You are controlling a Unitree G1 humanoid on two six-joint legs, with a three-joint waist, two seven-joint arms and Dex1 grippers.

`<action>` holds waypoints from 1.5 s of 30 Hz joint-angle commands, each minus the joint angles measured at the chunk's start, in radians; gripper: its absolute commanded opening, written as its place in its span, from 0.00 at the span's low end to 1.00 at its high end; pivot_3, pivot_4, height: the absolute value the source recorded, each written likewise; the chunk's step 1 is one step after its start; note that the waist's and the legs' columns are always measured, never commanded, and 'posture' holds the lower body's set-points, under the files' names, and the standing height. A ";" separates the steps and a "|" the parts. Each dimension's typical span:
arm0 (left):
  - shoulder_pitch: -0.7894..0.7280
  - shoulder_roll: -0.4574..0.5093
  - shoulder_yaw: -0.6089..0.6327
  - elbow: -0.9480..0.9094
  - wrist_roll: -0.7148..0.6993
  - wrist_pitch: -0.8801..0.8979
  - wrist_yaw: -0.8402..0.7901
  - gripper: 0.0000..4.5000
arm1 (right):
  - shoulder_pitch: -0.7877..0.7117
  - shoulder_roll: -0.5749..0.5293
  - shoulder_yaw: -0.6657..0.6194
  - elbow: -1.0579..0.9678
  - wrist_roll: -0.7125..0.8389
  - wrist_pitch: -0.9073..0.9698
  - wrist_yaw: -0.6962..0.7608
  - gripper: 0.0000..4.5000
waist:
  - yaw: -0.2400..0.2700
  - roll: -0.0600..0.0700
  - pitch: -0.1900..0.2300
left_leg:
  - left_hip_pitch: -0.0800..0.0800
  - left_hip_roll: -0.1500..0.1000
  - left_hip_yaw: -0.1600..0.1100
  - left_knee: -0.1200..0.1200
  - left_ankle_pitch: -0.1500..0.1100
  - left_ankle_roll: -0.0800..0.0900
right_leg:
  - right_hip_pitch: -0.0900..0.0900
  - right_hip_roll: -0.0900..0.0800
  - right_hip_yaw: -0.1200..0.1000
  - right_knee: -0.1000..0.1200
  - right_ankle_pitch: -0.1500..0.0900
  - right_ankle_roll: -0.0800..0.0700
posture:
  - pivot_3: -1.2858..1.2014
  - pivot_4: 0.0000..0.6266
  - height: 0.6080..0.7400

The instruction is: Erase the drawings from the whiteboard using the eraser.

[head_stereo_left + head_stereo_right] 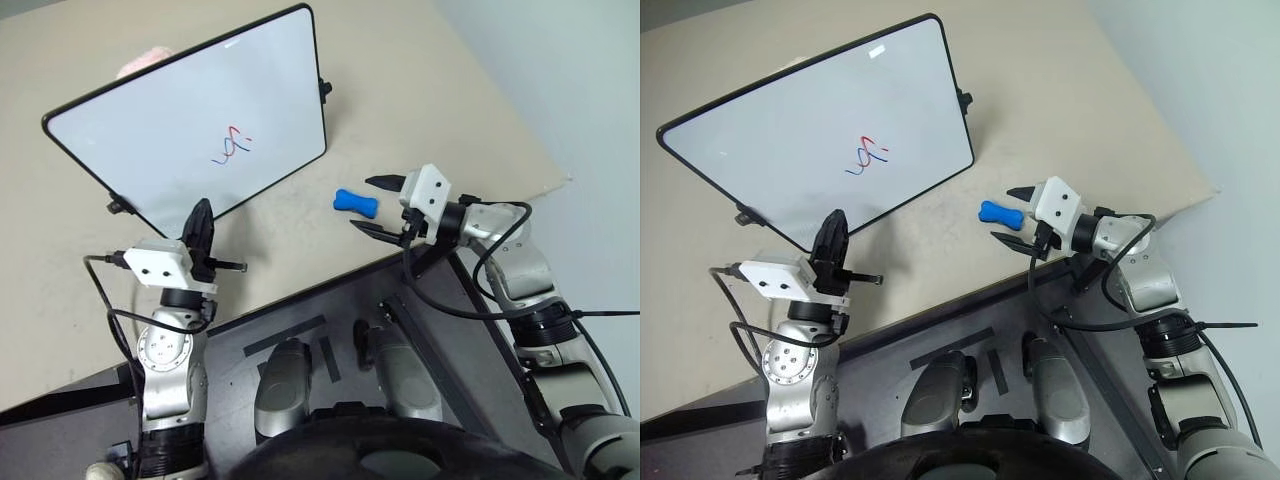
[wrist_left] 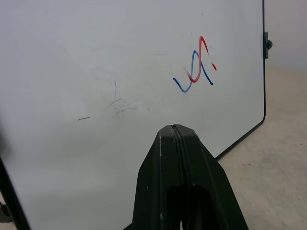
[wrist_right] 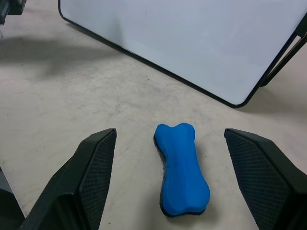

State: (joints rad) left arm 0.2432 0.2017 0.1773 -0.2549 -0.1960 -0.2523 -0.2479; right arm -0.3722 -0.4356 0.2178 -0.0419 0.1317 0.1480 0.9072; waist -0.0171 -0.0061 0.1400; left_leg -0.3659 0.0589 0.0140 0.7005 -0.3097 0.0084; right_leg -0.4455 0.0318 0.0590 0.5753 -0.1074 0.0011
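Pincer number one, my right gripper (image 3: pixel 165 184), is wide open and holds nothing. Its two black fingers (image 3: pixel 88 177) stand on each side of the eraser (image 3: pixel 181 167), but they do not touch it. That small blue bone lies flat on the table (image 1: pixel 420 90), just beside my right pincer and near the lower corner of the whiteboard (image 1: pixel 160 120). My other pincer, the left gripper (image 1: pixel 202 238), is squeezed shut with nothing in it. It points at the near edge of the board.

I think I am right at the start of the job. I have not picked up the eraser yet. The drawings (image 1: pixel 231 146), a little red and blue squiggle with some dots, are all there in the middle of the board. So I must grab the eraser, carry it over to the board, and rub the lines away.
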 commanded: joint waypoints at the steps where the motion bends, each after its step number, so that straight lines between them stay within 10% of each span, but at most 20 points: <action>1: -0.002 0.012 0.016 -0.040 -0.009 -0.002 -0.004 0.00 | 0.006 0.004 -0.005 -0.025 0.004 -0.018 -0.012 0.85 | 0.000 0.000 0.000 | 0.000 0.000 0.000 0.000 0.000 0.000 | 0.000 0.000 0.000 0.000 0.000 0.000 | 0.52 0.24 1.00; 45: 0.086 -0.052 -0.017 -0.104 0.029 -0.012 0.040 0.00 | -0.154 0.029 0.045 0.207 -0.084 -0.017 -0.004 0.85 | -0.001 0.000 0.000 | 0.000 0.000 0.000 -0.001 0.000 0.000 | -0.001 0.000 0.000 0.000 0.004 -0.007 | 0.52 0.24 1.00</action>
State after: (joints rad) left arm 0.3329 0.1521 0.1589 -0.3195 -0.1690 -0.2531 -0.2122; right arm -0.5072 -0.4047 0.2641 0.1675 0.0499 0.1377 0.8982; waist -0.0183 -0.0060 0.1400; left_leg -0.3661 0.0589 0.0137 0.7000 -0.3099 0.0080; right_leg -0.4464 0.0317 0.0592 0.5753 -0.1031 -0.0062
